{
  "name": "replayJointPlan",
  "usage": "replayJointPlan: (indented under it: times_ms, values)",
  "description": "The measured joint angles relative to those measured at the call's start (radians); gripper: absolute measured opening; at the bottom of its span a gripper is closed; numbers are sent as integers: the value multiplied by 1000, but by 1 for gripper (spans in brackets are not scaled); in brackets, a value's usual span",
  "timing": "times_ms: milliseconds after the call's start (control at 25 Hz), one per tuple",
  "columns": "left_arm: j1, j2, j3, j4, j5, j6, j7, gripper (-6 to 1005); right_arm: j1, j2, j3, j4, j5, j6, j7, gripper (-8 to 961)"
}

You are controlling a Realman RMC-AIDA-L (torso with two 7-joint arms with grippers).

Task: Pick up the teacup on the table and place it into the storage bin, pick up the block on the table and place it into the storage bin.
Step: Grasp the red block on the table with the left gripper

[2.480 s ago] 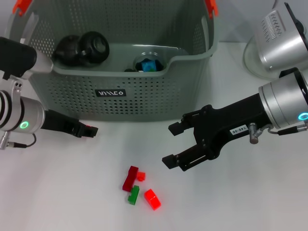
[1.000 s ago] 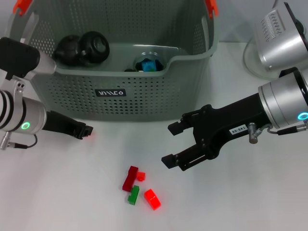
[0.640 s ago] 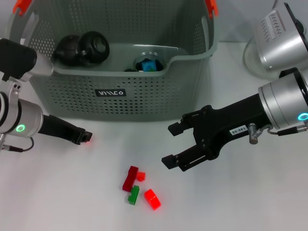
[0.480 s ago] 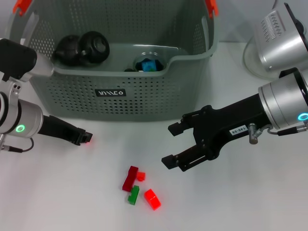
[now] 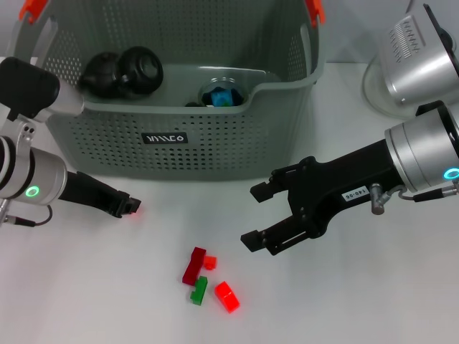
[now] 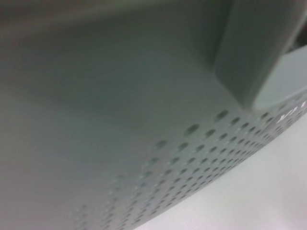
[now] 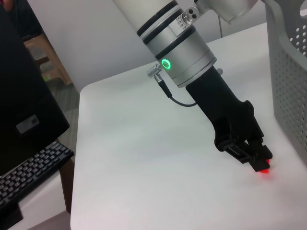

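Note:
The grey perforated storage bin [image 5: 215, 143] stands at the back of the table, and its wall [image 6: 144, 143] fills the left wrist view. Two dark round teacups [image 5: 136, 68] lie inside it, beside a glass holding a blue block [image 5: 221, 97]. My left gripper [image 5: 128, 206] hovers low over the table in front of the bin's left part, shut on a small red block [image 7: 262, 167]. On the table lie a dark red block [image 5: 193, 265], a green block [image 5: 199, 289] and a red block [image 5: 226, 296]. My right gripper [image 5: 253, 215] is open, just right of these blocks.
A silver and white appliance [image 5: 419, 57] stands at the back right. The right wrist view shows the table's far edge, with a keyboard [image 7: 29, 177] and a black monitor [image 7: 24, 96] beyond it. Bare white table surrounds the loose blocks.
My left gripper has drifted a little to the left and toward the near side, away from the bin's front wall. The right arm and the loose blocks have not moved.

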Motion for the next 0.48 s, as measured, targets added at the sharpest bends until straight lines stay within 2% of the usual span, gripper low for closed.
replayJointPlan:
  times_ms: [440, 480]
  values:
    - [-6, 0, 2, 5, 2, 5, 7, 381, 1, 0, 2, 0, 1, 3, -1, 916]
    - [-8, 0, 3, 5, 2, 9, 7, 425, 1, 0, 2, 0, 1, 4, -1, 916]
